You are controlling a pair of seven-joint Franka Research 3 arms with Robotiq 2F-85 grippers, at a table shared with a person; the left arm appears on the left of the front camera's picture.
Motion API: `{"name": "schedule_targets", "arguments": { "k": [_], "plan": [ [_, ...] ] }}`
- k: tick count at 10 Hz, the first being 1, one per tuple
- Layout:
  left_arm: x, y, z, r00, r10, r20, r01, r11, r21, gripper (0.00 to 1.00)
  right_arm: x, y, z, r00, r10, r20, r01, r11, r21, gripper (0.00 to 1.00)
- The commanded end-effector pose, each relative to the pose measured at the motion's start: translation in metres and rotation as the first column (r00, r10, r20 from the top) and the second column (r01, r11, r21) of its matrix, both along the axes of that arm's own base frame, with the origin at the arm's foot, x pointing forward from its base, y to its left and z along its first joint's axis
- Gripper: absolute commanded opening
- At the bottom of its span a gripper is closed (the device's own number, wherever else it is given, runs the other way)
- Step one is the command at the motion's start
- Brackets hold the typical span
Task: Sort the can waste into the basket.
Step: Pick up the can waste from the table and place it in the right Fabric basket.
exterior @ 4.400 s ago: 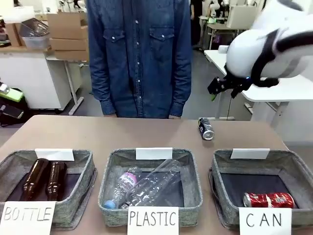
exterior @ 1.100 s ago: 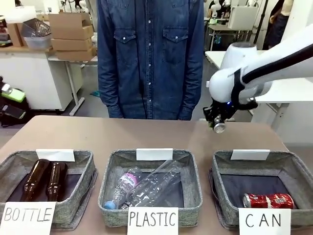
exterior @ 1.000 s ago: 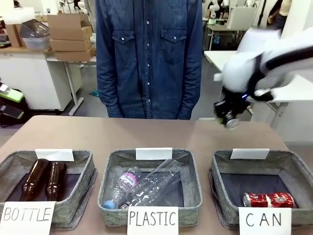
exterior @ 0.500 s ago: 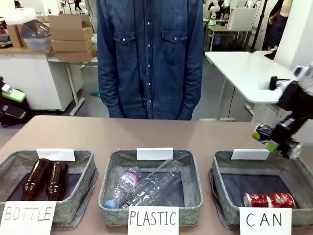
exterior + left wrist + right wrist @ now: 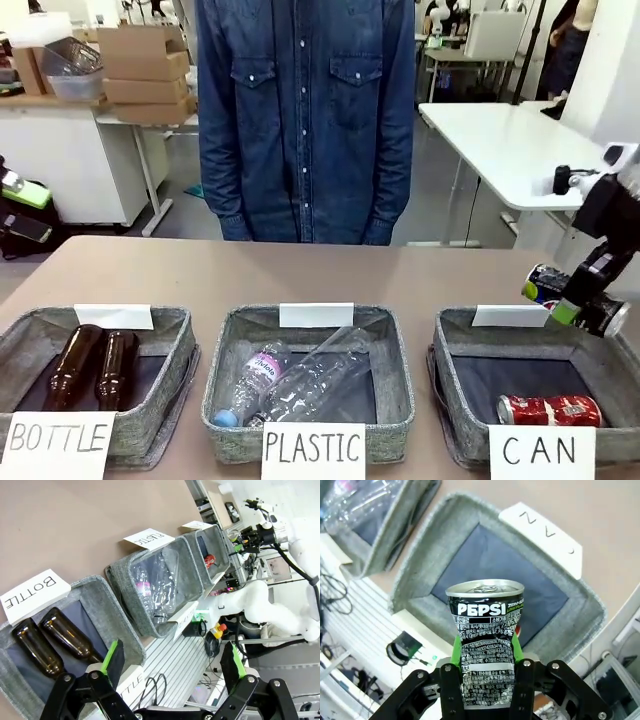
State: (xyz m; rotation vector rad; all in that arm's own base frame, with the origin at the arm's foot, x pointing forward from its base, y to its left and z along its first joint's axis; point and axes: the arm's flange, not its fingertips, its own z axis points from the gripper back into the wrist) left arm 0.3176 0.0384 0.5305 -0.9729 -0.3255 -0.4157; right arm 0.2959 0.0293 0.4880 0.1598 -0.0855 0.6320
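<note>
Dented black drink can (image 5: 486,642) sits between my right gripper (image 5: 486,652) pads above the grey woven basket marked CAN (image 5: 455,345); left gripper (image 5: 172,665) gapes empty. Released off-centre, it could clip the rim and bounce out

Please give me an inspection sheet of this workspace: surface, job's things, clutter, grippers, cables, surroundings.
Surface: brown table, three baskets along the near edge.
Job's things: black can between the right gripper's jaws, above the CAN basket; red can lies inside it.
Clutter: nothing seen.
Grippers: left gripper open, holding nothing, over the brown bottles; right shut on the black can.
Cables: wires on the floor.
Surroundings: person at the far side; white table behind.
</note>
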Motion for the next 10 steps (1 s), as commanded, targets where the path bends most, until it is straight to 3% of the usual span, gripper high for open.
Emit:
{"name": "schedule_targets", "arguments": {
  "k": [1, 3, 9, 10],
  "plan": [
    [0.0, 0.0, -0.001, 1.0, 0.003, 0.017, -0.003, 1.0, -0.01, 1.0, -0.006, -0.004, -0.017, 0.999, 0.036, 0.013, -0.036, 0.999, -0.019, 0.57],
    [0.0, 0.0, -0.001, 1.0, 0.003, 0.017, -0.003, 1.0, -0.01, 1.0, -0.004, -0.002, -0.017, 0.999, 0.043, 0.013, -0.042, 0.998, -0.038, 1.0],
    [0.0, 0.0, -0.001, 1.0, 0.003, 0.017, -0.003, 1.0, -0.01, 1.0, 0.005, 0.002, -0.019, 0.999, 0.043, 0.014, -0.043, 0.999, -0.008, 1.0],
    [0.0, 0.0, -0.001, 1.0, 0.003, 0.017, -0.003, 1.0, -0.01, 1.0, 0.009, 0.004, -0.012, 0.998, -0.057, 0.03, 0.053, 0.992, 0.112, 1.0]
  ]
}}
